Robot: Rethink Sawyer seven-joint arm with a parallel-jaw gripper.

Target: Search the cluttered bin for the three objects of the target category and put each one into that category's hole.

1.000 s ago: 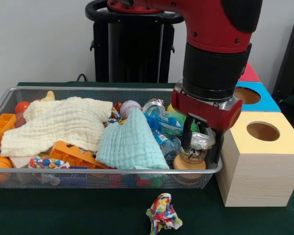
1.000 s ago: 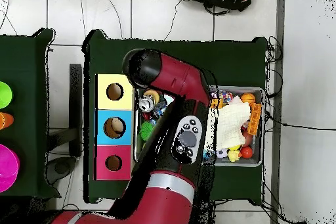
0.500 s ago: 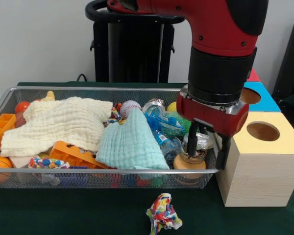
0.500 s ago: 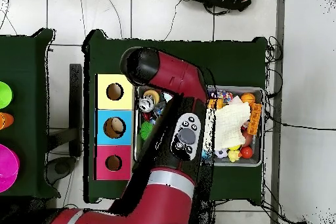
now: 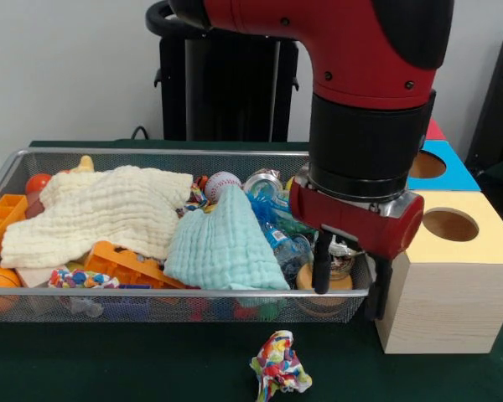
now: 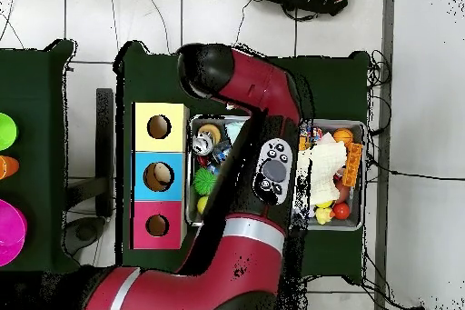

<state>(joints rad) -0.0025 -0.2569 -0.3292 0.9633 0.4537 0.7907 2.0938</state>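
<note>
Pincer [image 5: 348,280] hangs spread and empty — vertical, in front of the bin [image 5: 33,159] rim.

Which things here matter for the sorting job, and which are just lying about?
Job:
wire bin
yellow hole box
blue hole box
red hole box
gripper, open

Lying about:
colourful knotted toy, on the table outside the bin
</note>
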